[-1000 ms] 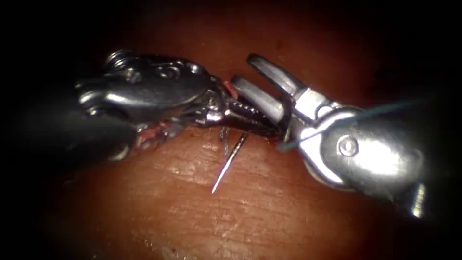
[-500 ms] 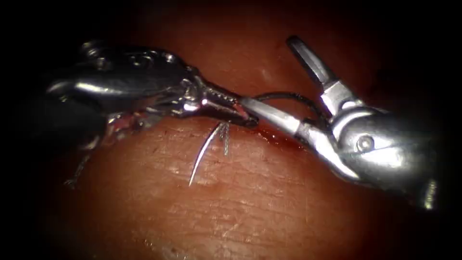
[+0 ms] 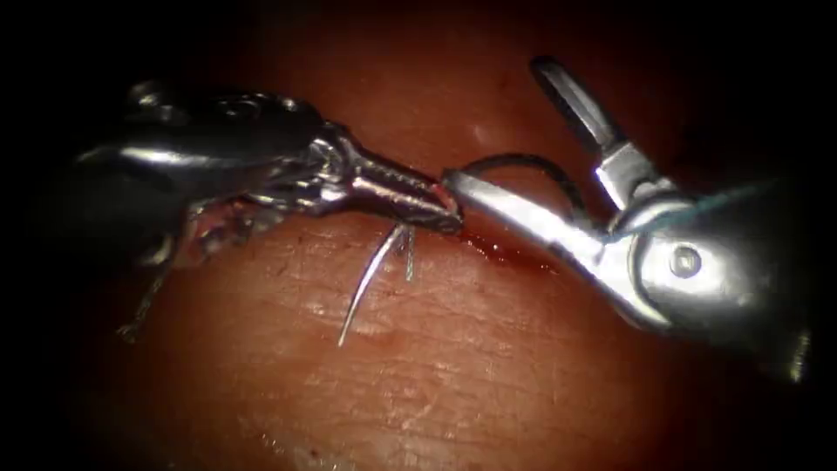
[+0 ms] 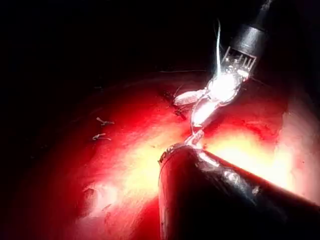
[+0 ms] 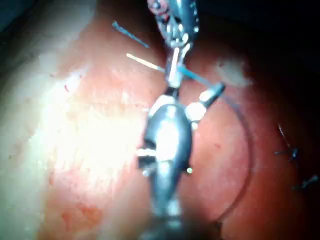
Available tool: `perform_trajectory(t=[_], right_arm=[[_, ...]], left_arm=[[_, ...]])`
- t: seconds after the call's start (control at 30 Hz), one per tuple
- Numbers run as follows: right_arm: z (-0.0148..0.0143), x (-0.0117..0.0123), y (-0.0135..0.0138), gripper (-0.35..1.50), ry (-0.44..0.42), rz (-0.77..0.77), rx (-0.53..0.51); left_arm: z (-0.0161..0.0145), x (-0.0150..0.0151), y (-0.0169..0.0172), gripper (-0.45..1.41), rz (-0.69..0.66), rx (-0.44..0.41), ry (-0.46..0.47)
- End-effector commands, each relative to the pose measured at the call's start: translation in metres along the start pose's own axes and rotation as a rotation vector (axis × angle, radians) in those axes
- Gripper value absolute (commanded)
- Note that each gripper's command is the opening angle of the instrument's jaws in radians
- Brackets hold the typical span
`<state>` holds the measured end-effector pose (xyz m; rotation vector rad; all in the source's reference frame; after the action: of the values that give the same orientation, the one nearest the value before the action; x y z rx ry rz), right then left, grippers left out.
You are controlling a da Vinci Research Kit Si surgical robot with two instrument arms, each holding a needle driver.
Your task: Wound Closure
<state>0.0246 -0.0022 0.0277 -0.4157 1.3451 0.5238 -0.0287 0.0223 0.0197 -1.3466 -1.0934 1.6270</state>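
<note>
Steel, endoscope view: I am seeing the left tool point(image 3: 436, 208) with its jaws clamped on the needle point(image 3: 370, 277) near its blunt end; the curve is hanging free over the tissue point(image 3: 488, 375), point aimed down-left, not in it.
Right tool, endoscope view: the right tool point(image 3: 506, 144) is sitting with jaws wide apart, holding nothing; its lower jaw is touching the left tool's tip, so it is the nearer to take the needle.
Thread: the thread point(image 3: 523, 164) is arcing between those jaws.
Fluid: red fluid point(image 3: 501, 253) is pooling under them.
Left wrist view: the right tool point(image 4: 187, 117) is glaring, jaws spread.
Right wrist view: the right tool point(image 5: 192, 92) is gaping beside the needle point(image 5: 145, 62).
</note>
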Motion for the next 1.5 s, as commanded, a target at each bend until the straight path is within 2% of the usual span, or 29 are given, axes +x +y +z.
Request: perform_trajectory(t=[0.03, 0.1, 0.17, 0.2, 0.3, 0.4, 0.63, 0.67, 0.8, 0.87, 0.97, 1.13, 1.37, 1.47, 1.5], right_arm=[[0.0007, -0.0004, -0.0002, 0.29, 0.004, 0.006, 0.005], [0.0007, -0.0004, -0.0002, 0.07, 0.006, 0.001, 0.009], [0.0006, -0.0003, -0.0001, -0.30, 0.009, 0.002, 0.015], [0.0005, -0.0002, -0.0001, -0.35, 0.011, -0.004, 0.019], [0.0004, 0.0000, 0.0000, -0.35, 0.017, -0.019, 0.034], [0.0004, -0.0001, 0.0000, -0.35, 0.011, -0.020, 0.113], [0.0001, 0.0001, 0.0003, -0.35, -0.005, -0.014, 0.111], [0.0000, 0.0001, 0.0004, -0.35, -0.006, -0.014, 0.109], [-0.0005, 0.0002, 0.0009, -0.35, -0.027, -0.014, 0.096], [-0.0009, 0.0002, 0.0014, -0.35, -0.032, -0.013, 0.095], [-0.0016, 0.0002, 0.0024, -0.35, -0.064, -0.013, 0.093], [-0.0036, -0.0005, 0.0048, -0.35, -0.123, -0.040, 0.119], [-0.0049, -0.0027, 0.0078, -0.35, -0.209, -0.151, 0.188], [-0.0043, -0.0037, 0.0075, -0.35, -0.231, -0.200, 0.210], [-0.0038, -0.0040, 0.0071, -0.35, -0.241, -0.215, 0.214]], left_arm=[[0.0006, 0.0002, -0.0006, -0.45, -0.001, -0.002, -0.001], [0.0007, 0.0002, -0.0006, -0.45, 0.000, -0.003, -0.002], [0.0007, 0.0001, -0.0006, -0.45, 0.001, -0.006, -0.005], [0.0007, 0.0000, -0.0006, -0.45, 0.002, -0.006, -0.005], [0.0008, -0.0001, -0.0006, -0.45, 0.003, -0.010, -0.009], [0.0010, -0.0002, -0.0005, -0.45, 0.004, -0.016, -0.012], [0.0017, -0.0006, 0.0000, -0.45, -0.006, -0.021, -0.049], [0.0019, -0.0007, 0.0001, -0.35, -0.019, -0.007, -0.068], [0.0026, -0.0007, 0.0000, 0.39, -0.022, 0.048, -0.131], [0.0029, -0.0007, -0.0001, 0.69, -0.023, 0.076, -0.151], [0.0030, -0.0006, -0.0001, 1.03, -0.024, 0.091, -0.165], [0.0025, -0.0001, 0.0004, 1.18, 0.030, 0.116, -0.189], [0.0022, 0.0004, 0.0004, 1.18, 0.100, 0.213, -0.226], [0.0030, -0.0003, -0.0002, 1.10, 0.159, 0.264, -0.257], [0.0036, -0.0010, -0.0005, 1.01, 0.199, 0.284, -0.264]])
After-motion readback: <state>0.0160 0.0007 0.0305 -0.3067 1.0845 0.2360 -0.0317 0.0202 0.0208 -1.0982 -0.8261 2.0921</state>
